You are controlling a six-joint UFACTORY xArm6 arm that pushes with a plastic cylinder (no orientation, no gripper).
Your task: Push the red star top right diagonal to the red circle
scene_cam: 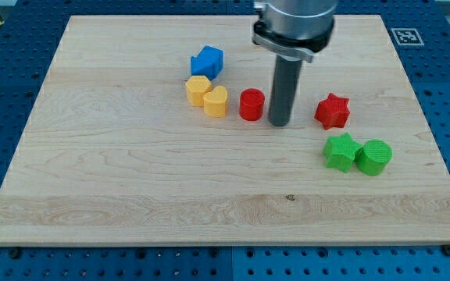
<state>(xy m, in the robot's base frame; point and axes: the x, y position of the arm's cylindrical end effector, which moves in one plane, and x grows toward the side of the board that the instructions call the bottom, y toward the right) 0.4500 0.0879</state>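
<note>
The red star [333, 111] lies on the wooden board [131, 179] at the view's right of centre. The red circle [251, 104] stands to its left, at about the same height in the view. My tip [279, 122] rests on the board between them, close to the right side of the red circle and a wider gap left of the red star. It touches neither block as far as I can see.
A blue block [207, 61] lies above and left of the red circle. A yellow hexagon-like block [198, 90] and a yellow heart [216, 101] sit left of it. A green star [341, 151] and a green circle [373, 157] lie below the red star.
</note>
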